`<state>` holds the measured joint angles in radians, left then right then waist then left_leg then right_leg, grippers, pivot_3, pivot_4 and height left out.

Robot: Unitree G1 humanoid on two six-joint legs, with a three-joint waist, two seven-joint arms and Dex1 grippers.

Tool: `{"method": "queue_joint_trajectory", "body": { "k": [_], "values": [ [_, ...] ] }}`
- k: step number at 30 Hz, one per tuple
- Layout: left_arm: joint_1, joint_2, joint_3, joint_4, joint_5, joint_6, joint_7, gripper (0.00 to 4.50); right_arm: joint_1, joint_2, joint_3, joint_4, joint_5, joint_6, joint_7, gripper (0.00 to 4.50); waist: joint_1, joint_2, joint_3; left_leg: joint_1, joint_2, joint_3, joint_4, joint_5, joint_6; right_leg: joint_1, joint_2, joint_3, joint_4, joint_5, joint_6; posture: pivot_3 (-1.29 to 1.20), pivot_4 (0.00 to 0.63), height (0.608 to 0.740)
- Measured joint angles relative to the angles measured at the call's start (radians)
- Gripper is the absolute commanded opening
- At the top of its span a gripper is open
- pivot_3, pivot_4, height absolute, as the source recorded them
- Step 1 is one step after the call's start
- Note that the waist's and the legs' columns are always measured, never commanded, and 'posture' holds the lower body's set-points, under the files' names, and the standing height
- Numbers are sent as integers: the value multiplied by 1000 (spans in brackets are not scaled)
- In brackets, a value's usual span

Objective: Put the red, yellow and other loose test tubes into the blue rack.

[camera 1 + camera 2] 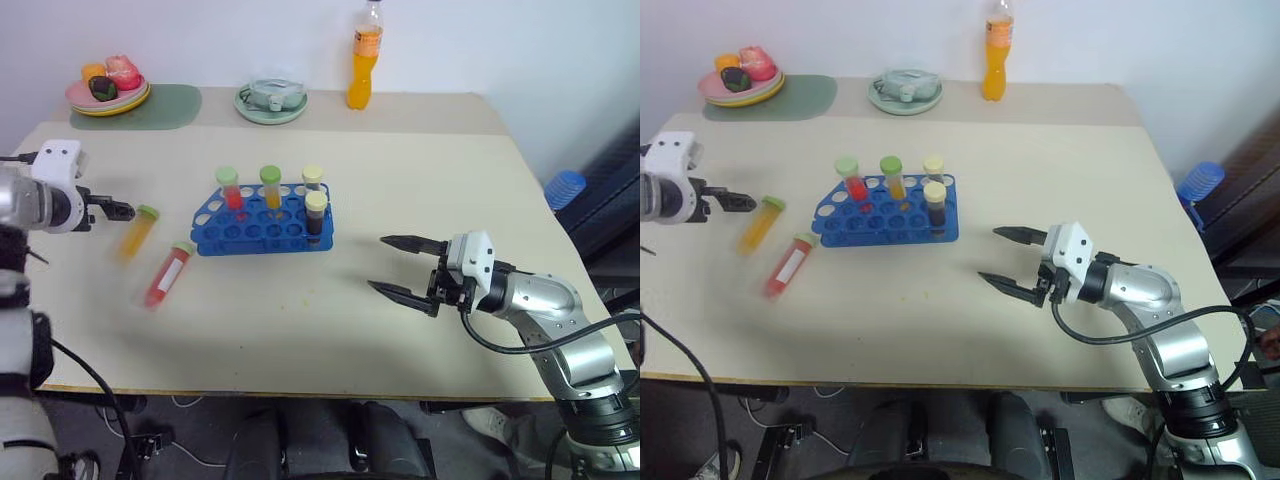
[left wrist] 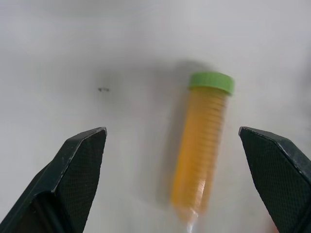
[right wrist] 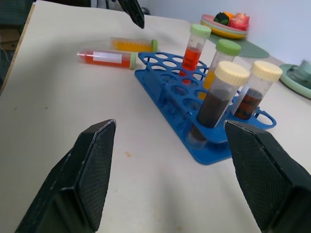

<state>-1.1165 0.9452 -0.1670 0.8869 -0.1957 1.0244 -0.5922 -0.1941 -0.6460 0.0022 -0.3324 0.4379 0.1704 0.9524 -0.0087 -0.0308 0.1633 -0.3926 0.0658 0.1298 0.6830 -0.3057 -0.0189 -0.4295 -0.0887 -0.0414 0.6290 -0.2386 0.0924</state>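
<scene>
— Where did the loose tubes lie?
— The yellow-orange tube [image 1: 138, 232] and the red labelled tube [image 1: 168, 275] lay flat on the table [image 1: 330, 320], at nine o'clock from the blue rack [image 1: 262, 226], which held four upright tubes.
— The grippers?
— The left gripper [image 2: 184, 170] hung released over the yellow-orange tube; the right gripper [image 1: 395, 266] stood released at four o'clock from the rack, grasping nothing.

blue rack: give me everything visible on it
The bright blue plastic tube rack is a low tray with rows of round holes and a small loop handle at one end, sitting flat on the pale tabletop near its middle. Four capped tubes stand upright in it: red liquid with green cap, yellow-orange with green cap, and two dark brown with cream caps. The remaining holes are empty. Neither hand touches it; two loose tubes lie on the table to its left.
</scene>
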Motion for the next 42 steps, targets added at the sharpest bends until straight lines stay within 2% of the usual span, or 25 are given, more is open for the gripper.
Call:
{"method": "queue_joint_trajectory", "body": {
  "k": [6, 13, 16, 19, 21, 22, 29, 34, 36, 39, 42],
  "values": [
    [-96, -95, -15, 243, 109, -122, -39, 4500, 1, -1, -3, -37, 1, 29, -22, 3614, 0, -1, 1, -1, 0, 0, 0, 0, 0, 0, 0, 0, 0, 0, 0, 0, 150, 740],
    [-110, -141, -3, 350, 165, -138, -58, 4500, 27, -10, -25, -81, 8, 68, -45, 3614, -3, -2, 1, -1, 0, 0, 0, 0, 0, 0, 0, 0, 0, 0, 0, 0, 150, 740],
    [-110, -142, 8, 367, 173, -135, -59, 3571, 28, -11, -31, -95, 10, 78, -48, 3681, -2, -2, 1, -1, 0, 0, 0, 0, 0, 0, 0, 0, 0, 0, 0, 0, 150, 740],
    [-107, -143, 23, 367, 185, -126, -62, 2181, 28, -11, -33, -97, 11, 85, -50, 3681, -2, -2, 1, -1, 0, 0, 0, 0, 1, 0, 0, 0, 0, 0, 0, 0, 150, 740],
    [-105, -143, 32, 367, 187, -117, -62, 1101, 27, -11, -33, -97, 11, 87, -50, 3681, -2, -2, 1, -1, 0, 0, 0, 0, 1, 0, 0, 0, 0, 0, 0, 0, 150, 740],
    [-104, -143, 38, 366, 187, -114, -59, 834, 26, -11, -33, -96, 11, 87, -49, 3681, -2, -2, 1, -1, 0, 0, 0, 0, 1, 0, 0, 0, 0, 0, 0, 0, 150, 740],
    [-49, -115, 113, 294, 174, -54, -55, 834, -17, -11, -27, -72, 10, 86, -32, 3681, -8, -3, 1, 0, 0, 0, 0, 0, 0, 0, 0, 0, 1, 0, 0, 0, 150, 740],
    [104, -74, 247, 87, 90, -8, -66, 834, -45, -5, -12, -29, 7, 77, -12, 3681, -9, -2, 1, 0, 1, 0, 0, 0, 0, -1, 0, 0, 2, 0, 1, 0, 150, 740],
    [243, -73, 355, -105, 31, -43, -59, 834, -59, -3, -9, -7, 5, 66, -1, 3681, -7, -3, 1, 0, 1, 0, 1, 0, 0, -1, -1, 0, 2, 0, 0, 0, 150, 740],
    [411, -123, 531, -369, -67, -193, -65, 834, -68, -1, -7, 21, -1, 53, 10, 3681, -1, -3, 1, -1, 1, 0, 2, 0, 0, -1, -2, 0, 2, 0, 0, 0, 150, 740],
    [478, -182, 651, -573, -174, -277, -76, 834, -71, 1, -6, 38, -2, 33, 22, 3681, 9, -4, 0, -2, 1, 0, 2, 0, 0, 0, -2, 0, 1, 0, 0, 0, 150, 740]
  ]
}}
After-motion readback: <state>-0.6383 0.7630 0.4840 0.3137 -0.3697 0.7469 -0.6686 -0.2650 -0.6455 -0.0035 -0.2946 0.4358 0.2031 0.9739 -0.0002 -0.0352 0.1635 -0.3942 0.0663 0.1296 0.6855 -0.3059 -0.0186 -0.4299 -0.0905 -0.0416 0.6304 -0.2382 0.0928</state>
